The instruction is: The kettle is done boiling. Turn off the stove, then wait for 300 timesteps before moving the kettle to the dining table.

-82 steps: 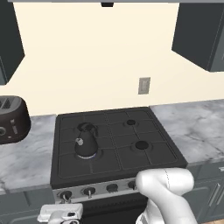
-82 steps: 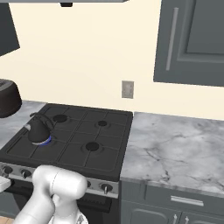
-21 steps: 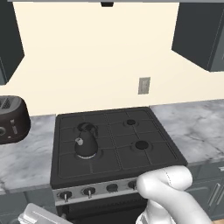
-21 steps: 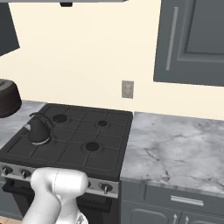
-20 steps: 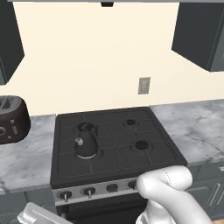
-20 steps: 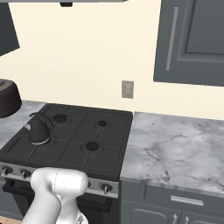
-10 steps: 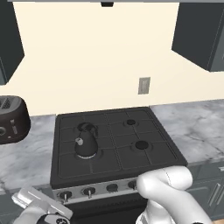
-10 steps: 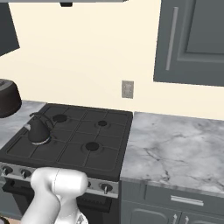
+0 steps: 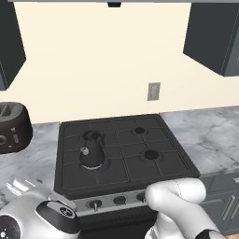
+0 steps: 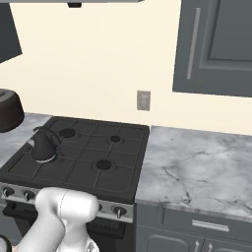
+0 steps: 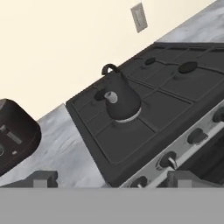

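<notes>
The gripper (image 11: 109,178) stands spread wide, its two dark tips at the bottom corners of the hand view, pinching nothing; between them lie the stove's knobs (image 11: 168,161); above sits the black kettle (image 11: 119,99) at the centre, on the stove (image 11: 131,135); the dark brown toaster (image 11: 15,133) fills the left edge; no writing is legible; the right base view adds a marble worktop (image 10: 197,167) at right and a wall outlet (image 10: 143,101).

I see the small black kettle (image 9: 92,151) (image 10: 43,146) (image 11: 120,99) upright on the front-left burner of the black stove (image 9: 140,161) (image 10: 86,170) (image 11: 170,103), its pale-tipped spout toward the front left, knobs along the silver front strip.
</notes>
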Robot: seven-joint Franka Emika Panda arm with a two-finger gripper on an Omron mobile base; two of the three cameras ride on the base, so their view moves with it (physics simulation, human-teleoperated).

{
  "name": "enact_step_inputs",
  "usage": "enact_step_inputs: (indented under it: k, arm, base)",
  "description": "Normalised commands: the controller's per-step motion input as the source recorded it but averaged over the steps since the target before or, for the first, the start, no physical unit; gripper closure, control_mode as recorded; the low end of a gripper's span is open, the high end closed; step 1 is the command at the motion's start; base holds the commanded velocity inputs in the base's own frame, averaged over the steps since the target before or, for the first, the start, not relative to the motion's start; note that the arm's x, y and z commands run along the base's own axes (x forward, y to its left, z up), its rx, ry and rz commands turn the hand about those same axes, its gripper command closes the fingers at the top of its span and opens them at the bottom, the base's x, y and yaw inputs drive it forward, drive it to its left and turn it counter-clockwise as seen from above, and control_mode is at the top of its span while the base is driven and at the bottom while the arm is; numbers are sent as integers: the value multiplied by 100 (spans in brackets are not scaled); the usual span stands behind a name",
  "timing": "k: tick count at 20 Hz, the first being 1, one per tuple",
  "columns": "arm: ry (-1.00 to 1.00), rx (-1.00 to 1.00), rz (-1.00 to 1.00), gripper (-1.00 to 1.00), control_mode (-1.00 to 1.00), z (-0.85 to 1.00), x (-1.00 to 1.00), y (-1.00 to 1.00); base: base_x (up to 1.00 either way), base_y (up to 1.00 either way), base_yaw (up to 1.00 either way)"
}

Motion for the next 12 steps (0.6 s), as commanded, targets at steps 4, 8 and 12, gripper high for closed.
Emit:
enact_step_inputs:
  k: [4,8,12]
  arm:
    - [2,0,0,-100,-100,75,0,-3]
    - [0,-2,0,-100,-100,63,0,-15]
    - [0,-1,3,-100,-100,49,0,-40]
  base:
    - [0,0,0]
    - [0,0,0]
    - [0,0,0]
